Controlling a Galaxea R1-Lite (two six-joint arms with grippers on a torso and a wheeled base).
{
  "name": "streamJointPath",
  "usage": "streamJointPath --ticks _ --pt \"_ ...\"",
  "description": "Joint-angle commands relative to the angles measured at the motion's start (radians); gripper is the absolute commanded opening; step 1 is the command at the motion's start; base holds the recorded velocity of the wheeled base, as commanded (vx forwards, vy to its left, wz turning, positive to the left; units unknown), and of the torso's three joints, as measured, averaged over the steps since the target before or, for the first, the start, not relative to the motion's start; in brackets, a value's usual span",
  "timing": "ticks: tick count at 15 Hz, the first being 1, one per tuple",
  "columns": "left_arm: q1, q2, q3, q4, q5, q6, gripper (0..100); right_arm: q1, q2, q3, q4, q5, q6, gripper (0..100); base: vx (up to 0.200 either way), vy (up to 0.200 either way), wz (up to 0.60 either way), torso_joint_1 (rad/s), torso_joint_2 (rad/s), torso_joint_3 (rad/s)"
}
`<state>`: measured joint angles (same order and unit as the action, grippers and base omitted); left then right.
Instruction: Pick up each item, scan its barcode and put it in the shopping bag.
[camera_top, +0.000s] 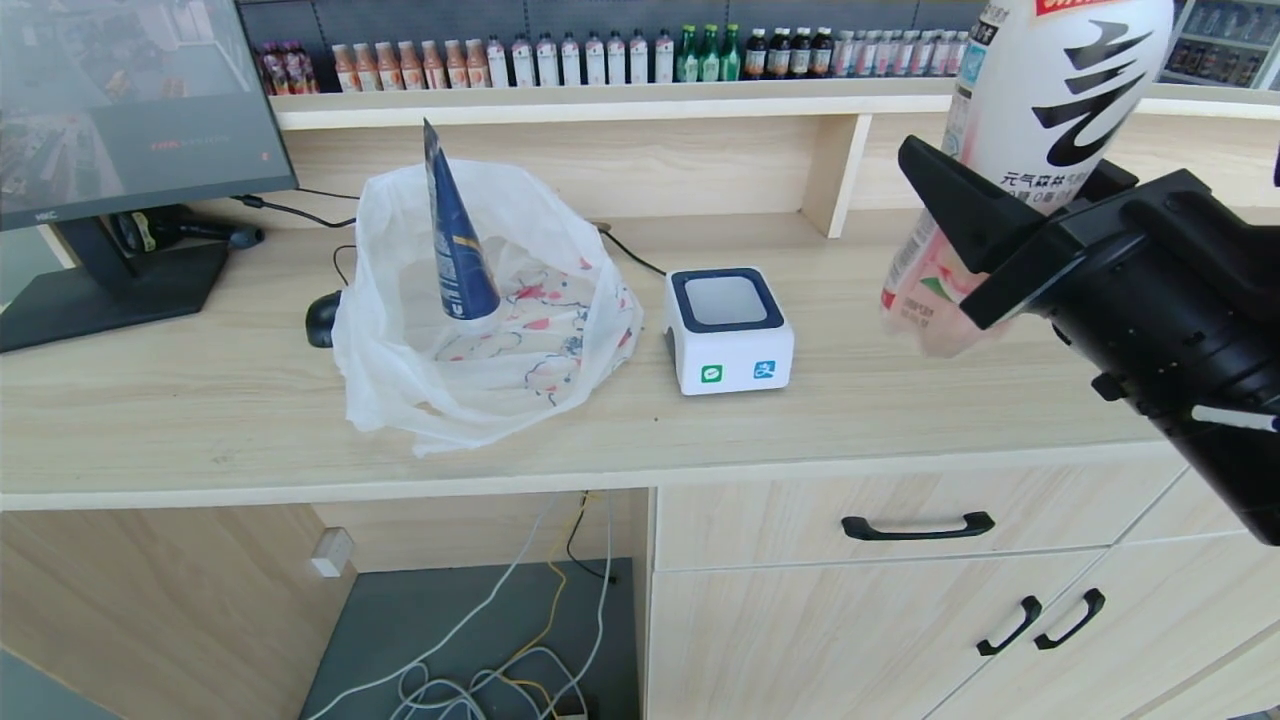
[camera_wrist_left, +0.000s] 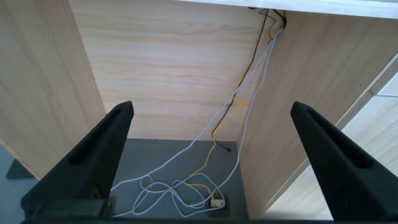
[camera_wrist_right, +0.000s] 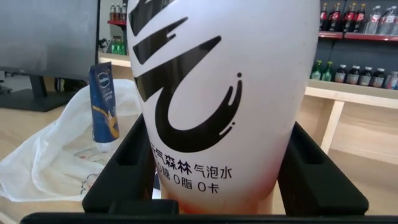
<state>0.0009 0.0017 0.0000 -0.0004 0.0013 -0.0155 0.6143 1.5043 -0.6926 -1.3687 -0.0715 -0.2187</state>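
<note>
R claw is clamped on a tall white plastic bottle, fingers either side of its waist, holding it up off the light wood counter. Label has a big black brush-stroke mark, rows of small black characters under it and a pink fruit pic toward the lower end. Fine print down one side is too small to read.

Below & left of R claw sits a white cube scanner w/ a dark-framed window on top and green + blue square stickers on the front. Further left is a thin white plastic shopping bag, mouth open, w/ a dark blue tube standing tip-up inside.

Bare counter lies between scanner and R claw, and the front edge runs below it. A wooden divider stands behind the scanner.

L claw gapes wide w/ nothing in it, down under the counter, loose cables on the floor beyond.
</note>
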Motion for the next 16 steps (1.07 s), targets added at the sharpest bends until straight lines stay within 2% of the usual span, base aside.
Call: streamJointPath --ticks 1,9,16 --pt "0.001 0.000 0.000 0.000 0.000 -0.001 100 -0.025 0.070 -0.022 -0.041 -0.001 0.001 0 0.000 0.000 0.00 0.000 0.00 0.000" --pt "0.001 0.000 0.000 -0.001 0.000 -0.003 100 -0.050 0.151 -0.058 -0.122 -0.002 0.004 0 0.000 0.000 0.00 0.000 0.00 0.000" --pt "0.001 0.000 0.000 0.000 0.000 -0.003 100 -0.054 0.146 -0.048 -0.132 -0.004 0.022 0 0.000 0.200 0.00 0.003 0.00 0.000"
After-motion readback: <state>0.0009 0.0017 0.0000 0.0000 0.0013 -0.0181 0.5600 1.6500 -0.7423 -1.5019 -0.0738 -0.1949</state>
